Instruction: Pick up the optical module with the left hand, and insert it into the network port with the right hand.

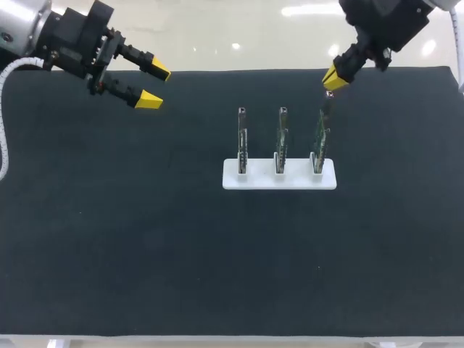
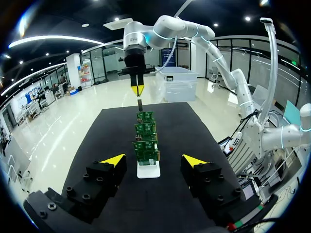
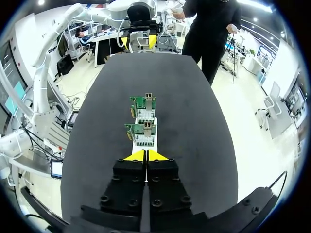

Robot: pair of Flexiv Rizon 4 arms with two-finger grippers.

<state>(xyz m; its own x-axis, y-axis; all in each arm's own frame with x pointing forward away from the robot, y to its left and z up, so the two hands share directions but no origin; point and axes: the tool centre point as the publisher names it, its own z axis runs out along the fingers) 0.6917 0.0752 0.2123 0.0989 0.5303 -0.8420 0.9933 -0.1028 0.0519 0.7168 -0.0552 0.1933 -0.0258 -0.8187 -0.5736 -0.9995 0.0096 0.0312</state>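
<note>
Three green circuit boards stand upright in a white holder at mid-table: left, middle, right. A small dark piece, apparently the optical module, sticks up from the top of the right board; the left wrist view also shows this module. My right gripper hangs just above it, shut, with nothing visible between its tips. The nearest board is hidden under it in its own wrist view. My left gripper is open and empty, far back left, looking along the row of boards.
The black mat covers most of the table. Apart from the holder, nothing else lies on it. My right arm reaches in over the mat's far end in the left wrist view.
</note>
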